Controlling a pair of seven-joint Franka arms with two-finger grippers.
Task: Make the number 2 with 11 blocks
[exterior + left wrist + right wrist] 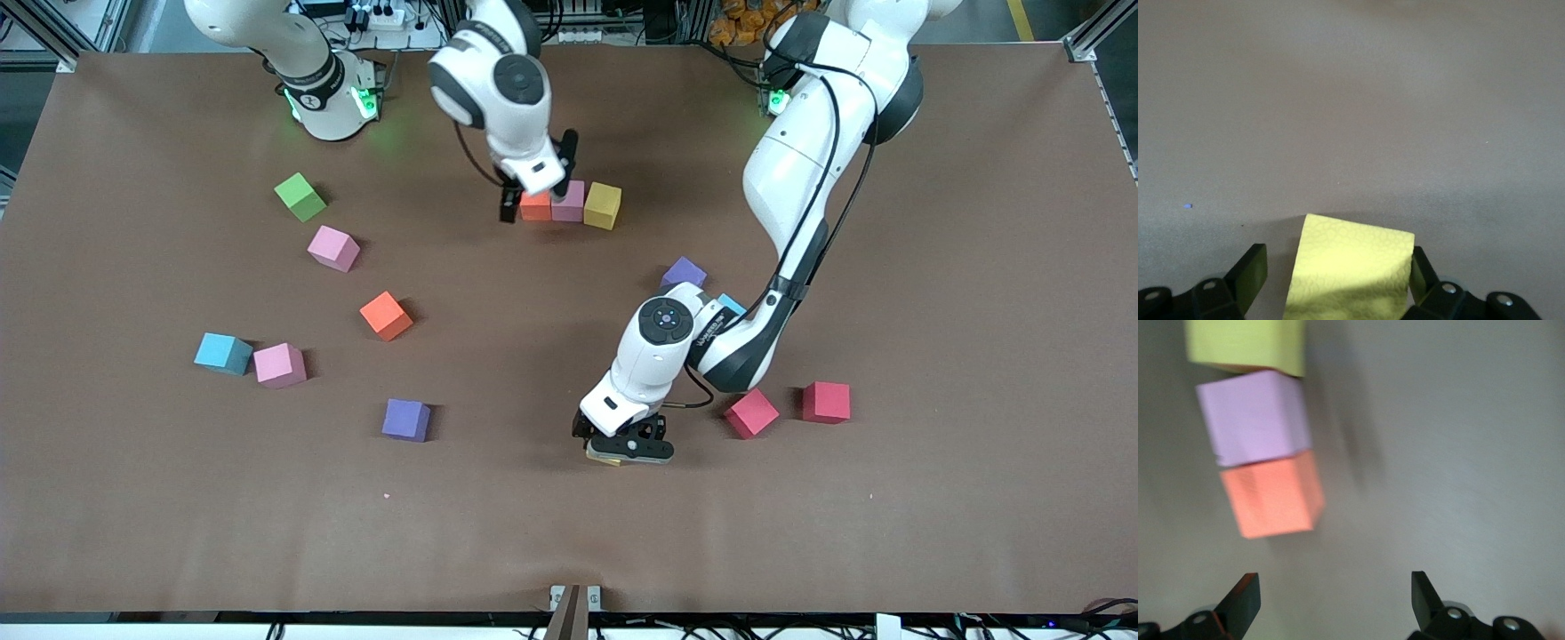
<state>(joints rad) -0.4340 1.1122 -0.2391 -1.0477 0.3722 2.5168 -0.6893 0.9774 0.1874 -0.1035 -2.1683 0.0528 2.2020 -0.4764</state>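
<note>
My left gripper [622,452] is low on the table near the front camera, its jaws around a yellow block [605,459]. In the left wrist view the yellow block [1351,267] lies between the fingers [1253,270]; one touches it and the other stands apart. A row of orange [535,206], pink [569,201] and yellow [603,205] blocks sits touching near the robots' bases. My right gripper [536,191] hangs open just over the orange end of that row. In the right wrist view my right gripper [1335,593] holds nothing, and the orange block [1275,495] lies ahead of it.
Loose blocks toward the right arm's end: green [300,196], pink [333,248], orange [386,316], light blue [223,353], pink [280,365], purple [406,420]. By the left arm lie a purple block [683,273], a half-hidden light blue one [731,305] and two red ones [751,413] [826,402].
</note>
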